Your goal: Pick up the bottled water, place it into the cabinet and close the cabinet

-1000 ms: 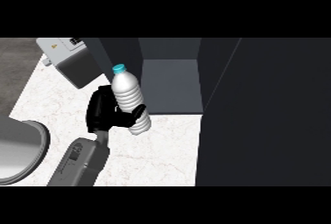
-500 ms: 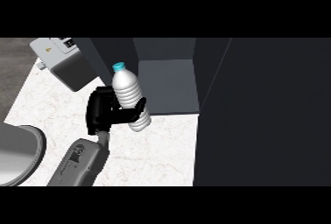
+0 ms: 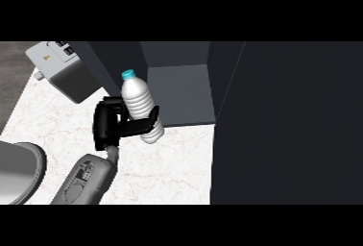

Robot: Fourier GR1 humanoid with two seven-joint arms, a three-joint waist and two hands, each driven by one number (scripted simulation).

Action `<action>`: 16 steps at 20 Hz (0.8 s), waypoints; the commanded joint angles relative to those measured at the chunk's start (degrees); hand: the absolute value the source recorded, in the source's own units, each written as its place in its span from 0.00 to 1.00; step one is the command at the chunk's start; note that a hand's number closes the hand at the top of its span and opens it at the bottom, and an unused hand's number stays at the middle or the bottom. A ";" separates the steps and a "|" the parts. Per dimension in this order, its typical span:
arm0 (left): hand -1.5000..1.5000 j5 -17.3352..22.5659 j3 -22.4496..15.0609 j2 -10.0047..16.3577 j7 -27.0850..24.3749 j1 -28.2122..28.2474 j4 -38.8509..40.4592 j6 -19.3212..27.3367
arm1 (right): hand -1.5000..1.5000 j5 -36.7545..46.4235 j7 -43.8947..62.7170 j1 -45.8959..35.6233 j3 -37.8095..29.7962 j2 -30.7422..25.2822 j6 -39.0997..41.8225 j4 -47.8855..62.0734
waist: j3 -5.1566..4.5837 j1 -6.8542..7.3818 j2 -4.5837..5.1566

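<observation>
One hand shows: the left hand (image 3: 112, 126), fingers curled round the lower half of the bottle (image 3: 138, 103). The bottle is nearly upright, cyan cap on top, over the counter (image 3: 166, 168) at the open cabinet's (image 3: 181, 93) front edge, not yet inside.

Fingers (image 3: 139, 126) of left hand (image 3: 108, 126) cover the bottled water (image 3: 136, 96) at its lower body; grey rounded object (image 3: 18, 168), possibly a bowl, is cut off at the left edge
</observation>
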 commanded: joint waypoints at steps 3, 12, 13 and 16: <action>1.00 -4.71 -0.61 -0.91 2.75 -16.45 11.19 1.36 | 0.00 -0.87 0.29 -0.16 -0.51 -1.28 1.41 0.81 | -0.10 -3.35 1.89; 1.00 -10.45 -1.52 4.18 4.06 -16.19 14.92 5.24 | 0.00 -0.35 0.63 -2.33 -0.27 -0.54 1.02 1.02 | -0.16 -3.71 2.20; 1.00 -11.35 -2.50 3.58 3.73 -15.85 15.58 6.00 | 0.00 -1.14 -0.03 -2.60 -1.18 0.07 0.82 2.42 | -0.12 -3.44 2.21; 0.00 -11.47 -1.76 4.44 5.44 -16.76 15.95 6.90 | 0.00 -0.24 -0.46 -2.13 0.18 -0.09 1.14 1.50 | -0.15 -3.91 2.16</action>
